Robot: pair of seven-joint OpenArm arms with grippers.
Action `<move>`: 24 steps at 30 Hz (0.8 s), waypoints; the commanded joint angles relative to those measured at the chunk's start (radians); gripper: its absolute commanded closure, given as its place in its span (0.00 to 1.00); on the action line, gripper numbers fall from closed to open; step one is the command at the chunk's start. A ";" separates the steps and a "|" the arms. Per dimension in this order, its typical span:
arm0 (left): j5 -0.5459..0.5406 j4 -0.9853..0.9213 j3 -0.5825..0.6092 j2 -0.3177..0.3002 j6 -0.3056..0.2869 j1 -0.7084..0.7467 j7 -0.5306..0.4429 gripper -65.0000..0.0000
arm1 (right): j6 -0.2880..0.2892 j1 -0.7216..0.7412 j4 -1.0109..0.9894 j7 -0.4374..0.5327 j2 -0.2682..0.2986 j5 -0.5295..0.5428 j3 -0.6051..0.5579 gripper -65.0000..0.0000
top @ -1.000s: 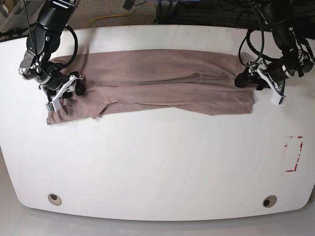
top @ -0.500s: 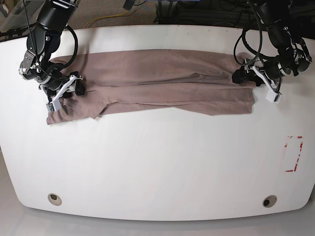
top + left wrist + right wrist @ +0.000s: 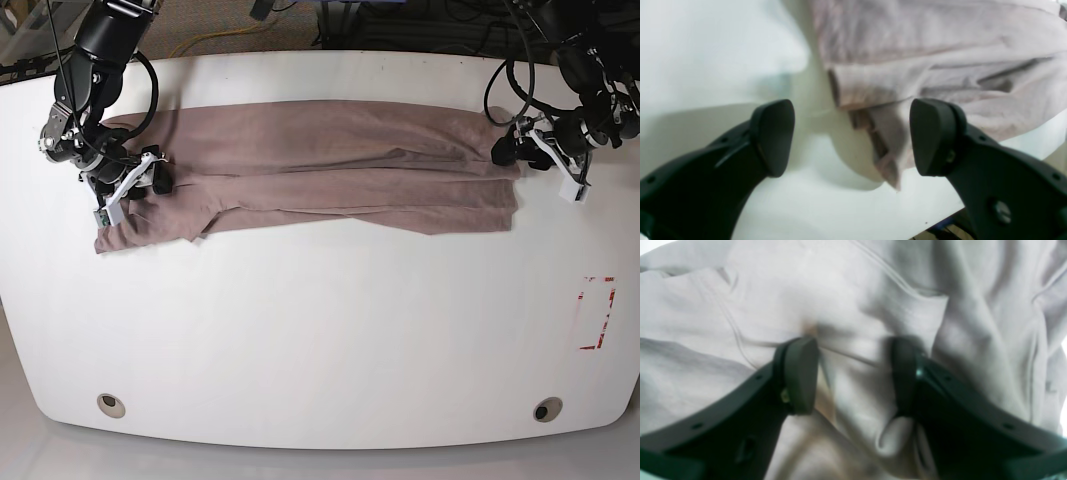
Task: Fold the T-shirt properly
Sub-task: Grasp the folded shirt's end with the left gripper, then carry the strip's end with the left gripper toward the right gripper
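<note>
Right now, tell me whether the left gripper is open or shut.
Open: the left gripper shows a wide gap between its pads, straddling the T-shirt edge without pinching it.

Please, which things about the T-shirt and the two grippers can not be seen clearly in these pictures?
- Right wrist view: whether the right gripper pinches the T-shirt is unclear; the picture is blurred, and cloth hides the table.
- Left wrist view: the hem layers of the T-shirt are too blurred to count, beyond the open left gripper.
- Base view: the right gripper hides the cloth under it, and the left gripper is too small to judge.
</note>
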 commanded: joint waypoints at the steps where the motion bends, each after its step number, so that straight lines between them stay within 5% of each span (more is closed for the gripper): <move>1: -0.025 -0.002 0.001 -0.012 -0.001 -0.011 -0.016 0.22 | -0.008 -0.003 -0.001 -0.048 0.005 -0.032 -0.001 0.47; 16: -0.021 0.000 0.092 0.056 -0.001 -0.051 -0.013 0.24 | -0.008 -0.003 -0.001 -0.048 0.005 -0.032 -0.001 0.47; 24: -0.020 -0.002 0.092 0.060 0.010 -0.052 -0.016 0.81 | -0.008 -0.005 -0.001 -0.048 0.005 -0.032 0.002 0.47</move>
